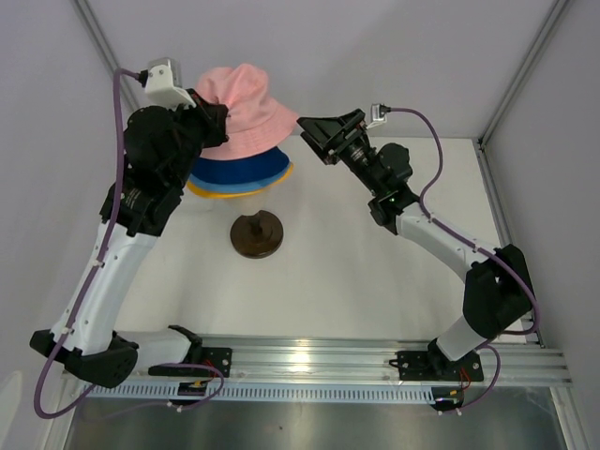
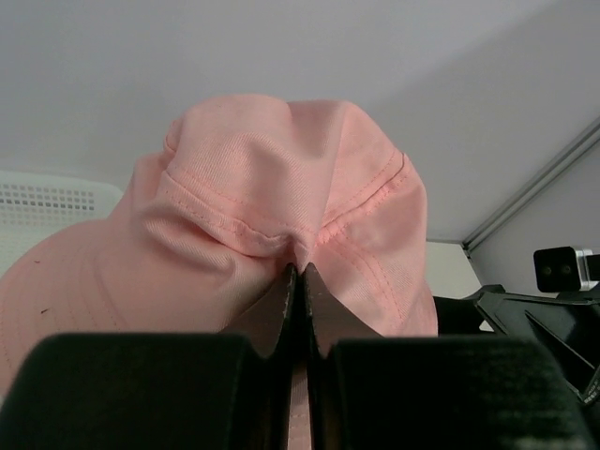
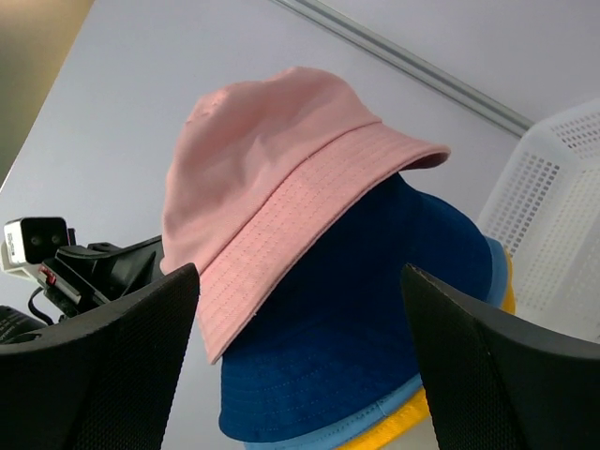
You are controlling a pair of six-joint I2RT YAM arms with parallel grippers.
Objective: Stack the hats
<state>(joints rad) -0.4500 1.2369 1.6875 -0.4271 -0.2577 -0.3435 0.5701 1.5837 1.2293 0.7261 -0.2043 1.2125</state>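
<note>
The pink hat (image 2: 272,169) is gripped by the left pincer (image 2: 298,281), which is clenched on a fold of cloth right where crown meets brim. The hat is carried just ahead of those tips. It is tilted, with one side lifted and the far brim draped over the navy hat (image 3: 375,309) beneath. That pinch at the seam looks chosen so the floppy brim hangs free and the crown can be lowered over the stack.

The right pincer (image 3: 300,281) is spread wide with nothing grasped, and the pink brim lies straight ahead of it. It is judged to be waiting to tug that side down square. Whether the brim is touched cannot be told.

Under the navy hat, the light blue hat (image 3: 375,417) and the yellow hat (image 3: 398,433) are nested, only their brims peeking out.

The left wrist view gives the grip itself, puckered cloth and all, but the stack is blocked out by pink. The right wrist view shows the tilt and the layers under it, plus a white basket (image 3: 553,234) off to that pincer's right. Only from above is the dark round base (image 1: 258,234) seen on the tabletop (image 1: 375,272), below and nearer than both pincers.
</note>
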